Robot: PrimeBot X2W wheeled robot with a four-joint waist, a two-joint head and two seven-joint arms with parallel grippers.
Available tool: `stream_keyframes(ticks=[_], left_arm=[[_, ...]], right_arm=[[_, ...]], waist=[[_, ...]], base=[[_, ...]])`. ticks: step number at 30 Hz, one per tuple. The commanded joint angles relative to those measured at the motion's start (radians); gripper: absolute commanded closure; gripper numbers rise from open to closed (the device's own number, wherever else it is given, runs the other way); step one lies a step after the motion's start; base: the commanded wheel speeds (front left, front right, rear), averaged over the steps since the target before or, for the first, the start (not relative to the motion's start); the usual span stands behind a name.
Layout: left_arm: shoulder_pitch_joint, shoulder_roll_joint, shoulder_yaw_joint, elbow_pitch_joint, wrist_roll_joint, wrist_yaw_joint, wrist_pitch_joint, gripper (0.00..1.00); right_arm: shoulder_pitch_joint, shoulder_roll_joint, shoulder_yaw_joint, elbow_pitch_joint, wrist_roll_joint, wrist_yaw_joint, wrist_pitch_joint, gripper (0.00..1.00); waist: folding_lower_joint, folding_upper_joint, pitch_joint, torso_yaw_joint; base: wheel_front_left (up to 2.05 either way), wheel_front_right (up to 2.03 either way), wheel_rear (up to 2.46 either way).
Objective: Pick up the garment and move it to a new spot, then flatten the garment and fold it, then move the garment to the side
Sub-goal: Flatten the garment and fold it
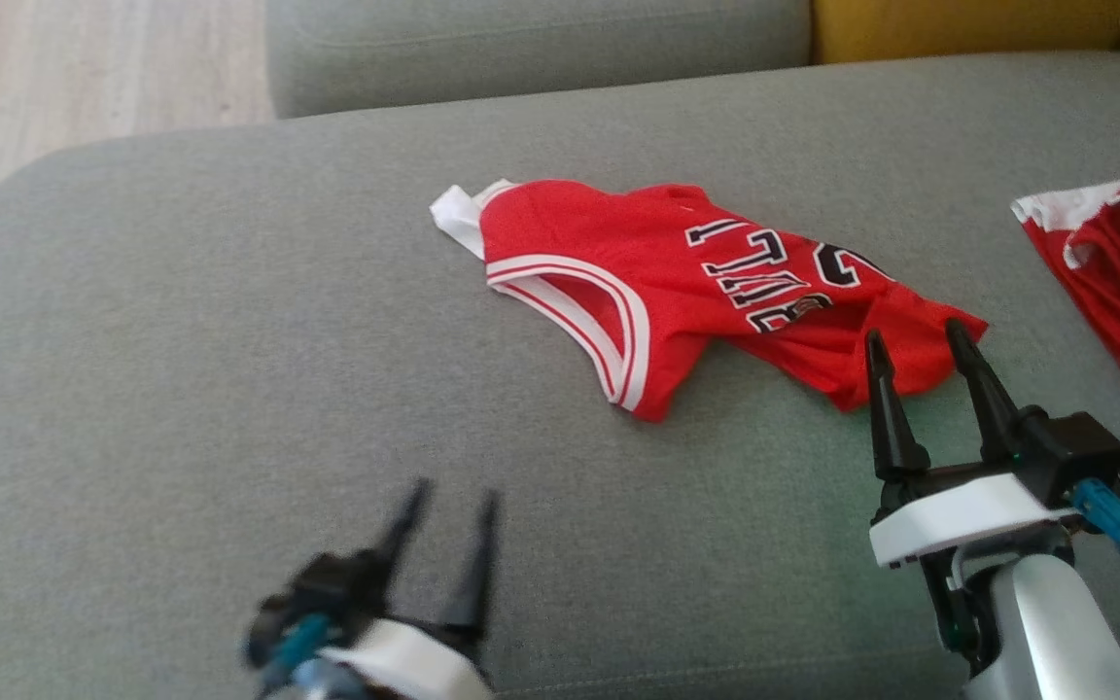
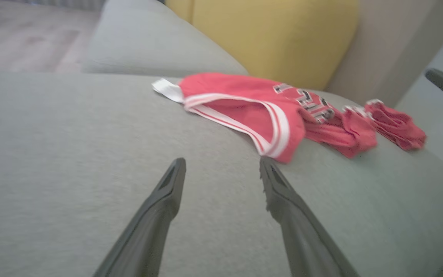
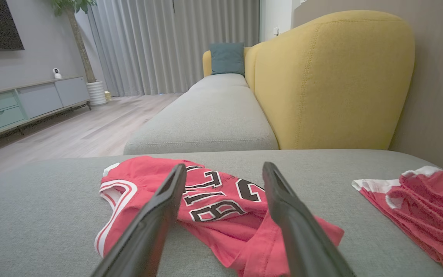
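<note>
Right gripper (image 1: 914, 332) spread, empty, over grey cushion (image 1: 181, 340) near-right; left gripper (image 1: 455, 491) spread, empty, cushion near-middle; one red jersey (image 1: 618, 253) mid-cushion, crumpled, lettering "BULL", digit "2"; one second red garment (image 1: 1119, 282) at cushion's right edge.

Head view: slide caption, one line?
Crumpled red jersey on grey cushion, open right tool at its near corner, open left tool short of it, second red garment at right edge.

Bare cushion (image 1: 181, 340) left, shorts (image 1: 1119, 282) — seemingly — right
</note>
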Motion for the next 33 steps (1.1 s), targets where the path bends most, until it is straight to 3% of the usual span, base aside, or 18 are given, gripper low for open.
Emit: stream_keyframes(ticks=[1, 5, 9, 15, 24, 25, 26, 28, 33], left_arm=[[-0.062, -0.005, 0.011, -0.021, -0.002, -0.008, -0.01, 0.0], [-0.159, -0.005, -0.096, 0.065, -0.056, -0.04, 0.011, 0.0], [-0.27, -0.005, -0.167, 0.17, -0.123, -0.03, 0.018, 0.0], [-0.422, -0.005, -0.215, 0.331, -0.193, 0.007, 0.002, 0.0], [-0.513, -0.005, -0.235, 0.433, -0.254, 0.015, -0.011, 0.0], [-0.518, -0.005, -0.237, 0.439, -0.259, 0.017, -0.011, 0.07], [-0.525, -0.005, -0.239, 0.444, -0.261, 0.018, -0.012, 0.52], [-0.538, -0.005, -0.235, 0.432, -0.258, 0.021, -0.012, 1.0], [-0.544, 0.016, -0.17, 0.337, -0.204, 0.035, -0.012, 1.0]], right_arm=[[-0.039, 0.001, 0.023, -0.029, 0.005, 0.007, -0.011, 0.0], [-0.069, 0.001, 0.024, -0.027, 0.013, 0.007, -0.022, 0.0], [-0.098, 0.001, 0.038, -0.029, 0.026, 0.007, -0.037, 0.0], [-0.134, 0.001, 0.046, -0.025, 0.039, 0.007, -0.066, 0.0], [-0.155, 0.001, 0.06, -0.009, 0.055, 0.007, -0.092, 0.0], [-0.156, 0.001, 0.061, -0.007, 0.056, 0.007, -0.094, 0.0], [-0.156, 0.001, 0.06, -0.005, 0.056, 0.007, -0.095, 0.0], [-0.154, 0.001, 0.053, -0.003, 0.053, 0.007, -0.098, 0.0], [-0.142, 0.001, 0.025, 0.004, 0.043, 0.007, -0.102, 0.0]], waist=[[0.0, 0.0, 0.009, -0.01], [0.0, 0.0, 0.049, -0.059], [0.0, 0.0, 0.1, -0.124], [0.0, 0.0, 0.18, -0.216], [0.0, 0.0, 0.224, -0.254], [0.0, 0.0, 0.225, -0.254], [0.0, 0.0, 0.225, -0.253], [0.0, 0.0, 0.222, -0.243], [0.0, 0.0, 0.202, -0.198]], base=[[0.0, 0.0, 0.0], [0.0, 0.0, 0.0], [0.0, 0.0, 0.0], [0.0, 0.0, 0.0], [0.0, 0.0, 0.0], [0.0, 0.0, 0.0], [0.0, 0.0, 0.0], [0.0, 0.0, 0.0], [0.0, 0.0, 0.0]])
